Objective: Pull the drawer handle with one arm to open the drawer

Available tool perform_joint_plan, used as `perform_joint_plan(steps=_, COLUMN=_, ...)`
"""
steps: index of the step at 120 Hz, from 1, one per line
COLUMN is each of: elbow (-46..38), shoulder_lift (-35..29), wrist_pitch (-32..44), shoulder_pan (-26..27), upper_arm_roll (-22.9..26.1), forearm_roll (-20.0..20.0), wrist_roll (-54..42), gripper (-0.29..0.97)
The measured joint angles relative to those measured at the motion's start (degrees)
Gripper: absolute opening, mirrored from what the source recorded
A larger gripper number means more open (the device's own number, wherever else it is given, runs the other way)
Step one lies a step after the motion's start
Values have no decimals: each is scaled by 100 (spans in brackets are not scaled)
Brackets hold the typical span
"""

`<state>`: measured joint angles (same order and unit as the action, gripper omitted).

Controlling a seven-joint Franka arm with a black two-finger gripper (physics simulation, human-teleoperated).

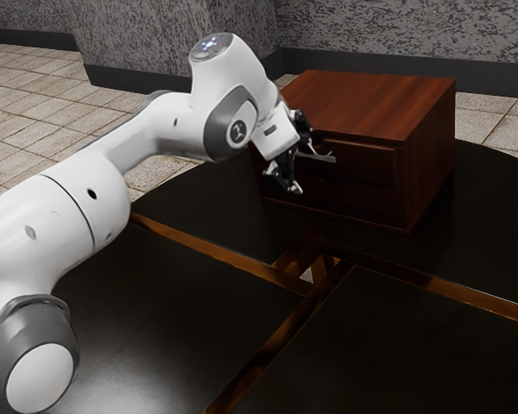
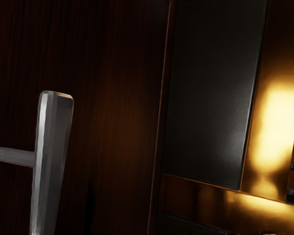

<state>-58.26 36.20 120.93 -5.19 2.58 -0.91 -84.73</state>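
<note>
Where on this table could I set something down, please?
The dark table panels either side of the wooden crossbar lie bare, as does the strip right of the cabinet in the exterior view. Crowded: the drawer front, where the arm sits by the handle.

One drawer cabinet [image 1: 371, 103]; one grey bar handle [image 2: 51, 161]; one arm [image 1: 112, 190], one tool [image 1: 287, 179]; one dark counter [image 1: 432, 345].
</note>
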Motion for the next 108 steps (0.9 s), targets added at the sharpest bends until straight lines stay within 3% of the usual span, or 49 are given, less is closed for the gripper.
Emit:
perform_joint_plan(steps=33, elbow=-67, shoulder_lift=-85, wrist_pitch=-51, shoulder_pan=-8, upper_arm_roll=-54, forearm_roll=-22, wrist_roll=45, gripper=36)
perform_joint_plan(steps=108, elbow=-1093, shoulder_lift=-813, wrist_pitch=-26, shoulder_pan=-29, upper_arm_roll=-87, forearm_roll=-37, wrist_roll=152, gripper=23)
